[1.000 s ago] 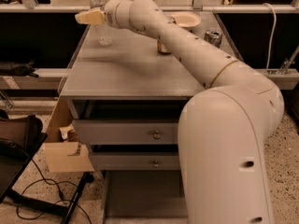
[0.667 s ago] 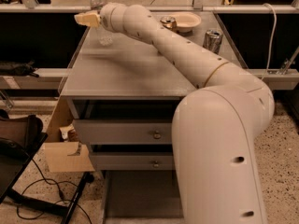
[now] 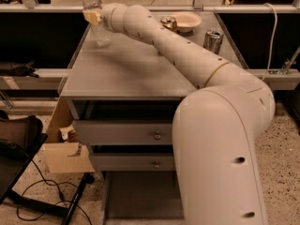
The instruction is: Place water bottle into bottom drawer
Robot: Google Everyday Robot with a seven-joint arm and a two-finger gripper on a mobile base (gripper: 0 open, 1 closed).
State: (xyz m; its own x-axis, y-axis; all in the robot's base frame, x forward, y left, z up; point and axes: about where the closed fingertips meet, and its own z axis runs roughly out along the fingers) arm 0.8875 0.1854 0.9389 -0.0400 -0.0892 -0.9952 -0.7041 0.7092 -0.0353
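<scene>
The water bottle (image 3: 97,20), slim and clear with a white cap, stands upright at the far left corner of the grey cabinet top (image 3: 131,69). My gripper (image 3: 92,17) is at the bottle's upper half, level with its shoulder and overlapping it from the right. The white arm reaches to it diagonally across the top. The bottom drawer (image 3: 140,198) is pulled out at floor level, a shallow grey tray with a bare floor, partly hidden by my arm's base.
A gold can (image 3: 168,21) and a pale bowl (image 3: 188,20) sit at the back of the top, a blue-silver can (image 3: 213,40) at the right. Two upper drawers with knobs (image 3: 157,135) are slightly out. A cardboard box (image 3: 65,151) and cables lie left.
My gripper has hardly moved, but its fingers are closing on the bottle. The forearm swung away from the gold can, which now shows. The bottle has shifted slightly left.
</scene>
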